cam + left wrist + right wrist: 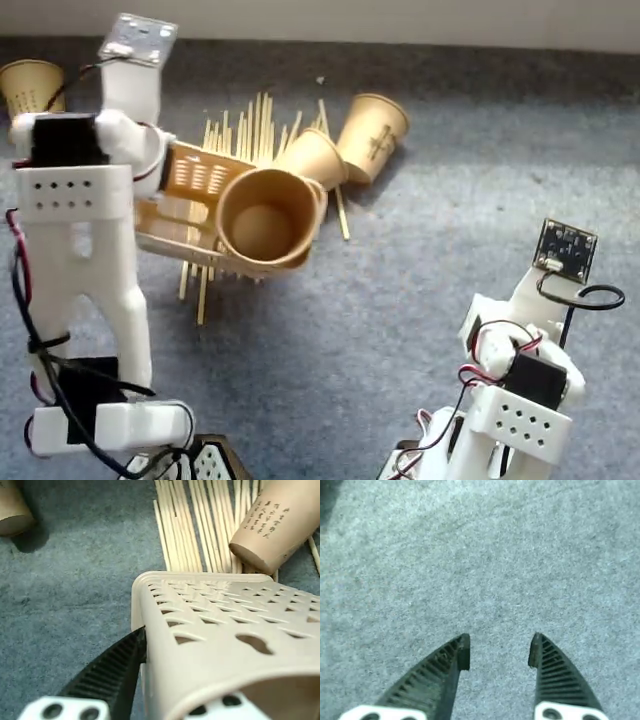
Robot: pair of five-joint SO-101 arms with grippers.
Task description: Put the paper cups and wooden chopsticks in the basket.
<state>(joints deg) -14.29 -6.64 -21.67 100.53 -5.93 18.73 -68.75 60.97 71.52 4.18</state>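
The left gripper point(165, 652) holds the basket point(225, 625) by its wall. Beyond the basket lie chopsticks point(195, 525) and paper cups point(275, 525), light and crushable-looking; I'd pinch a rim. The right gripper point(499, 652) gapes, well apart from it.

left gripper point(187, 647) fingers clamped on basket point(235, 615) wall, arm stretched forward | right gripper point(499, 652) fingers apart, arm folded back

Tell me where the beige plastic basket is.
In the high view the beige plastic basket is left of centre, in the jaws of the left gripper, over the wooden chopsticks, a tan paper cup at its right.
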